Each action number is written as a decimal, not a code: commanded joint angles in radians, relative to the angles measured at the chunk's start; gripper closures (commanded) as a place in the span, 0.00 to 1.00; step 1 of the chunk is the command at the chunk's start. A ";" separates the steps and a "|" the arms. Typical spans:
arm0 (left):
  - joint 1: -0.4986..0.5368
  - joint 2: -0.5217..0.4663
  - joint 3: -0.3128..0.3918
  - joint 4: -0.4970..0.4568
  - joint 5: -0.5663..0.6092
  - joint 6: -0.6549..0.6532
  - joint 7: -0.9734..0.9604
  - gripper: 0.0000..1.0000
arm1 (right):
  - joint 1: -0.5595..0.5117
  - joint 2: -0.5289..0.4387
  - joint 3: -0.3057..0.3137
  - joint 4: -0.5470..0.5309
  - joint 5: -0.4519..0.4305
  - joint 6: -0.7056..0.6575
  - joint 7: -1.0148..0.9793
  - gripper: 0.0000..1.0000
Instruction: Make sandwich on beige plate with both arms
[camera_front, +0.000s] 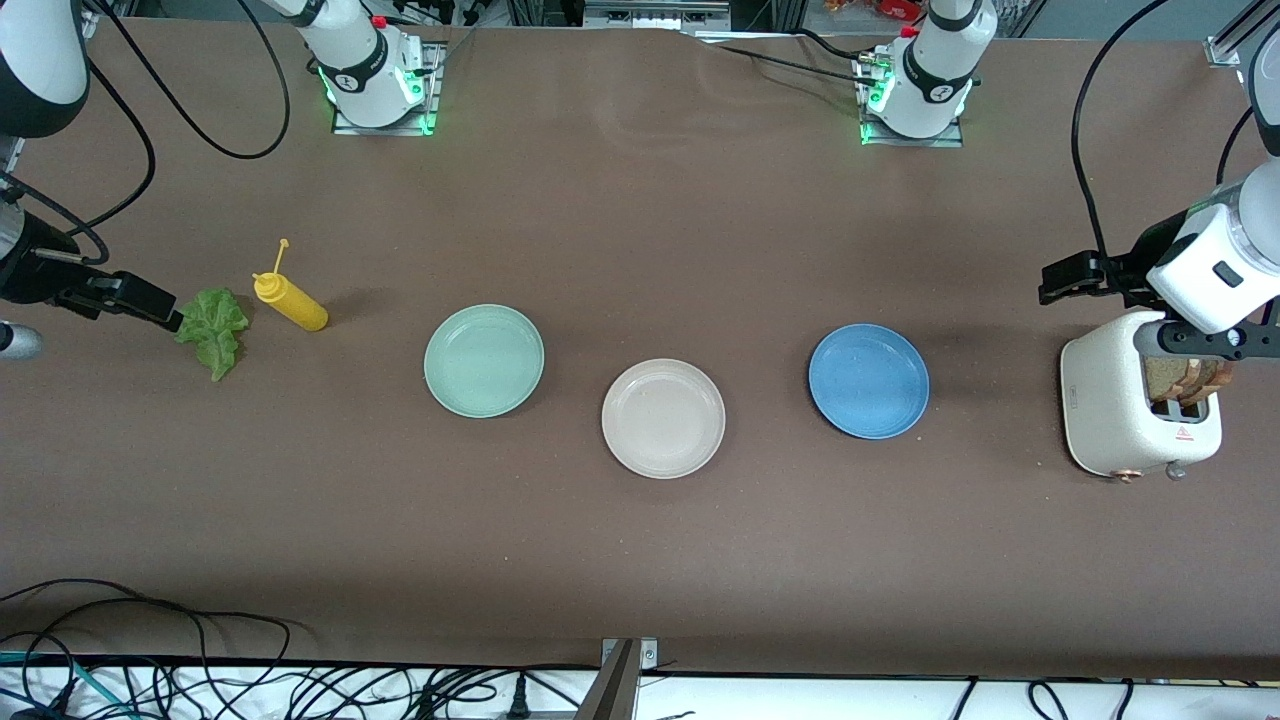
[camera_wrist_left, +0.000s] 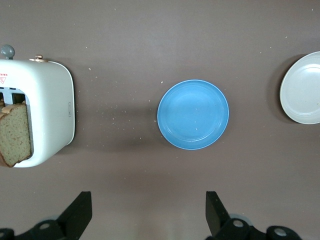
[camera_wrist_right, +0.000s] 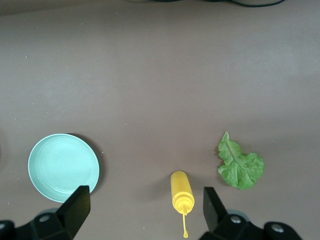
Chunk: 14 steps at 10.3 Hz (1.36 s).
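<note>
The bread (camera_wrist_left: 15, 134) stands upright in the toaster (camera_front: 1120, 410) under the left gripper (camera_wrist_left: 148, 212), jaws apart and empty; the right gripper (camera_wrist_right: 146, 210), jaws apart too, hangs beside the lettuce (camera_front: 213, 328).

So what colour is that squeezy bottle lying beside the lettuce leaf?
Bright yellow, nozzle included: the plastic squeeze bottle shows best in the right wrist view, near the ruffled green lettuce leaf.

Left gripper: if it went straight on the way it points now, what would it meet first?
Probably bare table. The open left gripper points down between the toaster and the blue plate, over neither, though depth is uncertain.
</note>
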 joint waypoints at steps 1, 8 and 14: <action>0.004 -0.005 -0.001 -0.014 -0.010 0.004 -0.002 0.00 | -0.001 0.000 -0.002 0.008 0.007 -0.010 -0.016 0.00; 0.006 -0.006 0.000 -0.019 0.012 0.005 -0.002 0.00 | -0.001 0.000 -0.002 0.006 0.009 -0.011 -0.016 0.00; 0.012 -0.008 0.000 -0.019 0.013 0.005 -0.002 0.00 | -0.002 0.000 -0.002 0.006 0.009 -0.013 -0.016 0.00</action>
